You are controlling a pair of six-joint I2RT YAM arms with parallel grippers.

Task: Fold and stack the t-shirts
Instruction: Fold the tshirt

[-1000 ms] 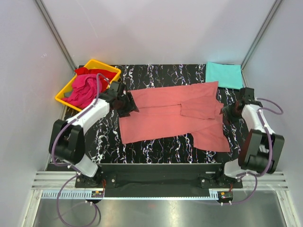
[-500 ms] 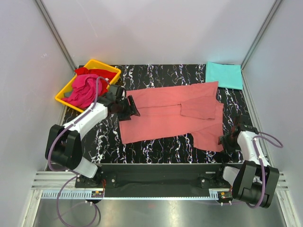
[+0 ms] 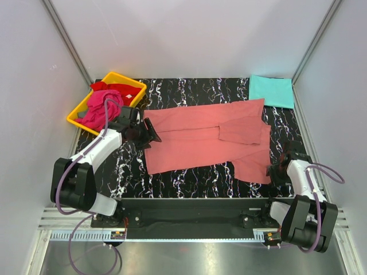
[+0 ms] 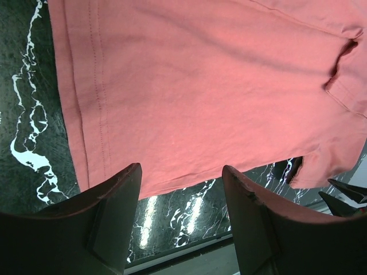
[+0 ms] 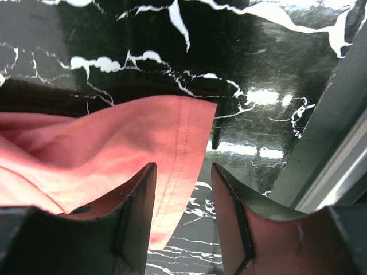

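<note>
— Four shirts overhead?
— Pink shirt (image 3: 206,137) spread mid-table, turquoise shirt (image 3: 271,90) folded far right, magenta shirt (image 3: 102,107), red shirt (image 3: 120,89) in tray (image 3: 73,121).
— Left wrist?
— Left gripper (image 4: 180,167) gaped over its hem.
— Right wrist?
— Right gripper (image 5: 183,166) spread around its corner; overhead hid that.

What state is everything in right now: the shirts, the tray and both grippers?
Pink shirt: spread flat, partly folded.
Turquoise shirt: folded, lying in the far right corner.
Magenta shirt: crumpled in the tray.
Red shirt: crumpled in the tray.
Yellow tray: holding two shirts and a dark grey-green cloth.
Left gripper: open, empty.
Right gripper: open, at the pink shirt's corner.
</note>
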